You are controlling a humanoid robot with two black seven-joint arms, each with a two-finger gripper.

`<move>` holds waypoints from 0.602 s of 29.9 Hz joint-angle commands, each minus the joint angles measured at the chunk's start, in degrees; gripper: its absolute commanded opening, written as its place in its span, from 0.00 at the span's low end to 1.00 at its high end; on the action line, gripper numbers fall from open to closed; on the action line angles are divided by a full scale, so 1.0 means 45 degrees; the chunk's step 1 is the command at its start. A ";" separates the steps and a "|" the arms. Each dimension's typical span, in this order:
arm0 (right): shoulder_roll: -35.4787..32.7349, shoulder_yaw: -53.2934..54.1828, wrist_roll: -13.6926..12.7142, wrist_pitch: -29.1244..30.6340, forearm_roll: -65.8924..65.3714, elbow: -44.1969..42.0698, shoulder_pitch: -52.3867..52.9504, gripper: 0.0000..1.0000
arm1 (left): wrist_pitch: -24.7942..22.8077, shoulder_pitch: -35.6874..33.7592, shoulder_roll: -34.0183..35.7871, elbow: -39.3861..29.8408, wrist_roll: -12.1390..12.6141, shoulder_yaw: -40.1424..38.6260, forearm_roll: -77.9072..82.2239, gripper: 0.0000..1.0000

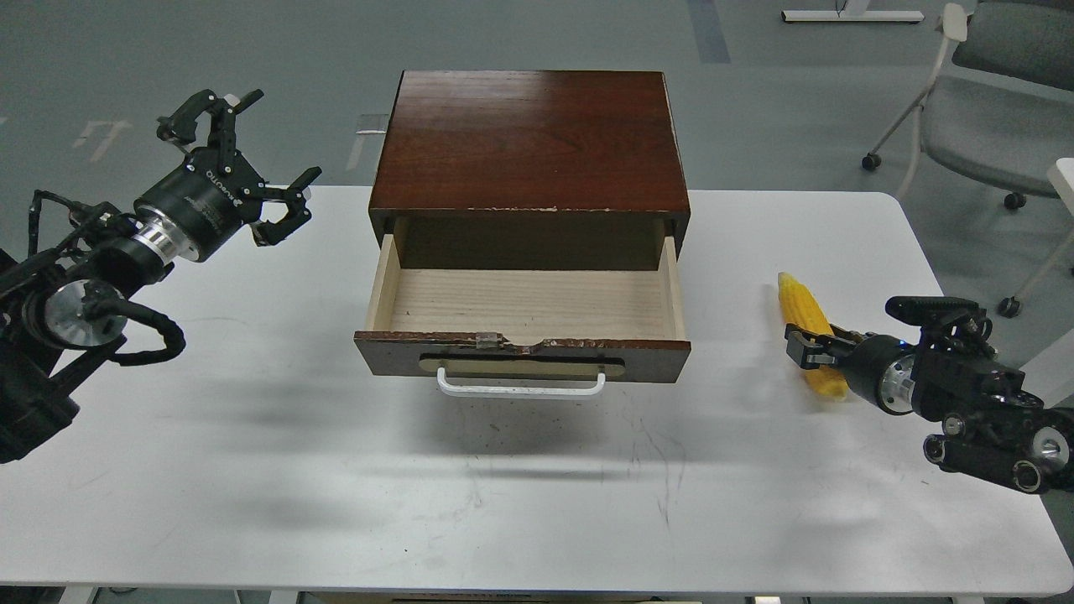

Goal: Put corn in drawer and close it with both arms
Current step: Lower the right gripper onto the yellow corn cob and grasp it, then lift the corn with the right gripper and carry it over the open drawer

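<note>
Corn is lying on table at mid-right of frame, w/ right gripper jaws closing around its lower half. Risk: off-centre grip, cob pivoting/slipping before reaching open drawer at centre. Left gripper, upper left, jaws spread, empty.

The drawer, mid-frame, stands pulled out with its pale inside bare and open from above; the cabinet top overhangs its rear.
</note>
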 commanded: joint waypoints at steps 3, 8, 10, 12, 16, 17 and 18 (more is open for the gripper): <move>-0.0094 0.0173 -0.0078 0.0068 0.0150 0.0139 0.0232 0.00 | 0.0059 -0.0020 0.0000 0.0000 -0.0020 -0.0008 0.0001 1.00; -0.0405 0.0309 -0.0020 -0.0009 0.0131 0.0643 0.0816 0.00 | 0.0215 -0.0020 0.0000 -0.0020 0.0000 -0.0047 0.0001 1.00; -0.0833 0.0601 0.0058 -0.0242 0.0072 0.1519 0.1458 0.00 | 0.0215 -0.0020 0.0000 -0.0020 -0.0020 -0.0047 0.0001 1.00; -0.1323 0.1012 0.0176 -0.0633 -0.0006 0.2771 0.2319 0.00 | 0.0215 -0.0020 0.0000 -0.0020 -0.0020 -0.0047 0.0001 1.00; -0.1520 0.0741 0.1363 -0.1434 -0.0220 0.4121 0.4444 0.00 | 0.0254 -0.0020 0.0000 -0.0020 -0.0020 -0.0047 0.0001 1.00; -0.1481 0.0353 0.1735 -0.1552 -0.0531 0.4123 0.5147 0.00 | 0.0274 -0.0020 0.0000 -0.0020 -0.0020 -0.0047 0.0001 1.00; -0.1462 0.0117 0.1874 -0.1572 -0.0766 0.4123 0.5502 0.00 | 0.0274 -0.0020 0.0000 -0.0020 -0.0020 -0.0047 0.0001 1.00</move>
